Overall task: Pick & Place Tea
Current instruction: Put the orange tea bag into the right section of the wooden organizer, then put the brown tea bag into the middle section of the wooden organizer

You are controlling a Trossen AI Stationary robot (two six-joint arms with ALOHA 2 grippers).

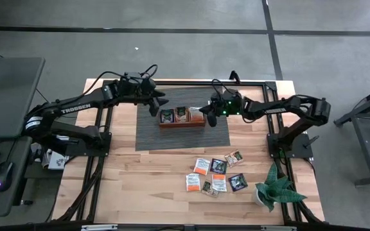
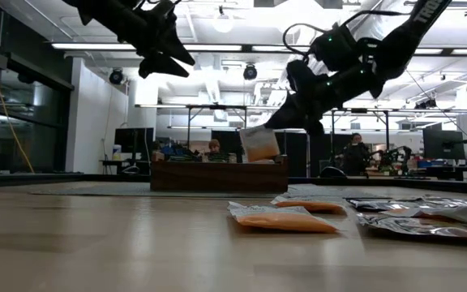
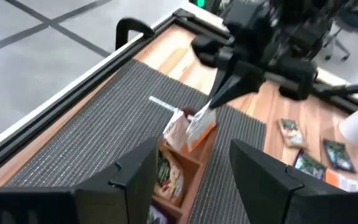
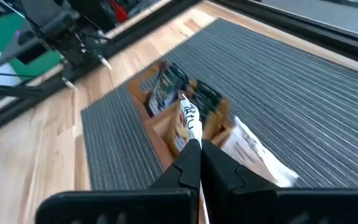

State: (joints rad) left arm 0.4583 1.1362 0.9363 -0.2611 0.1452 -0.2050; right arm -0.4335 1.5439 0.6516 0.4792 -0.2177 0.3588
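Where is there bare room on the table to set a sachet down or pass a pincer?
Free: bare wood left of the loose tea sachets, below the grey mat, and the mat on either side of the wooden tray. Crowded: the sachet cluster beside the plant, and the tray's right end, where the right pincer holds a sachet.

You see two black arms: the left arm bears white "TROSSEN" lettering, the right arm shows green lights and looping black cables.
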